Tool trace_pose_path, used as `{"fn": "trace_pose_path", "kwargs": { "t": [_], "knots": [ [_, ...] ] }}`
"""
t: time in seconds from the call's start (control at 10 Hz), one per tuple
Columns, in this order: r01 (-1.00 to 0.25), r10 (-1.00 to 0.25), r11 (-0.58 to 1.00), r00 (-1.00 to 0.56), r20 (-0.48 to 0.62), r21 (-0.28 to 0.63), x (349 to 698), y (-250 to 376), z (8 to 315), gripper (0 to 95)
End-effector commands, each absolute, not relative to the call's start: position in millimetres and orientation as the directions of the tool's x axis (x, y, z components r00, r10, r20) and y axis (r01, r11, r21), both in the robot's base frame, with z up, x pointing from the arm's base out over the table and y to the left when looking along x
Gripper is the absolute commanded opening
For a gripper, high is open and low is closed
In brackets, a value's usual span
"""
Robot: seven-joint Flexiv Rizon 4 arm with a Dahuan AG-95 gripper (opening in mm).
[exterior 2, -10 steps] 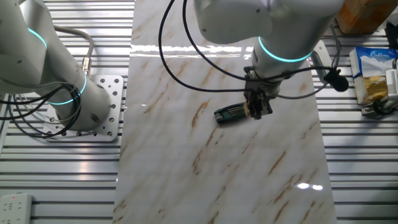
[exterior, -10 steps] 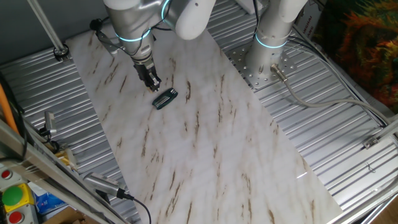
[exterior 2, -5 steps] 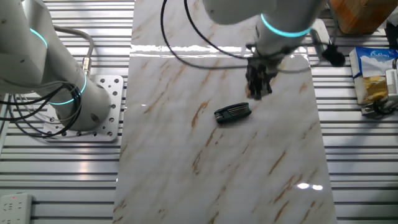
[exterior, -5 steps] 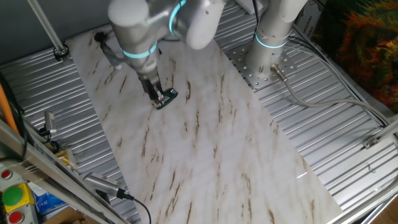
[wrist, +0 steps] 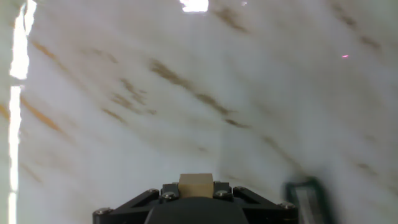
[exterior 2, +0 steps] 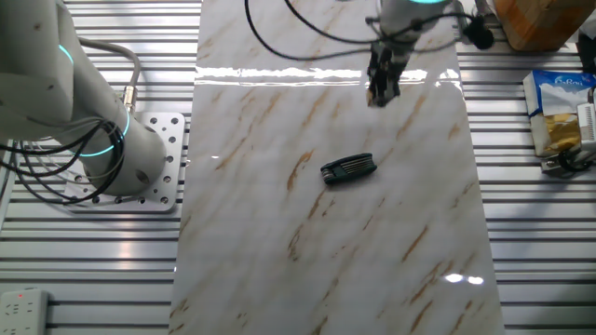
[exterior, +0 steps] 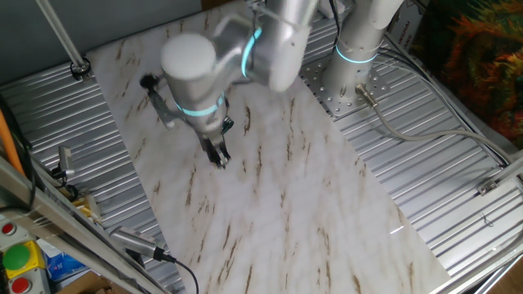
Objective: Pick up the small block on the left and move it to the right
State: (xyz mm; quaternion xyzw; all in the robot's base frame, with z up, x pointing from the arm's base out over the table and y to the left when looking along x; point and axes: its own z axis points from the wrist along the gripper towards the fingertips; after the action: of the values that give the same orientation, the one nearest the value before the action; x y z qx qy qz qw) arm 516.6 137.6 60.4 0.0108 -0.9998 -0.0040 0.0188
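Note:
The small block (wrist: 195,185), a tiny tan cube, sits clamped between my fingertips at the bottom of the hand view. My gripper (wrist: 195,190) is shut on it and holds it above the marble board. In one fixed view the gripper (exterior: 219,155) hangs over the board's left middle. In the other fixed view it (exterior 2: 380,88) is near the board's far end. The block is too small to make out in the fixed views.
A flat dark oblong piece (exterior 2: 348,169) lies on the marble board (exterior 2: 279,233); it shows blurred at the lower right of the hand view (wrist: 305,190). A second arm's base (exterior: 351,73) stands on ribbed metal beside the board. Boxes (exterior 2: 559,112) lie off the board.
My gripper has carried the block away from the dark oblong piece, across the board. The dark piece has stayed where it was.

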Motion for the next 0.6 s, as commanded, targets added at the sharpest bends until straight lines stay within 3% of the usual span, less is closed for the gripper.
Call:
{"fn": "trace_pose_path", "kwargs": {
  "t": [0.1,0.6],
  "knots": [
    [0.06,0.059,0.997,-0.998,0.036,0.043,511.1,166.8,51.4,0.0],
    [0.099,0.097,0.993,-0.994,0.042,0.061,493.9,170.0,36.6,0.0]
  ]
}}
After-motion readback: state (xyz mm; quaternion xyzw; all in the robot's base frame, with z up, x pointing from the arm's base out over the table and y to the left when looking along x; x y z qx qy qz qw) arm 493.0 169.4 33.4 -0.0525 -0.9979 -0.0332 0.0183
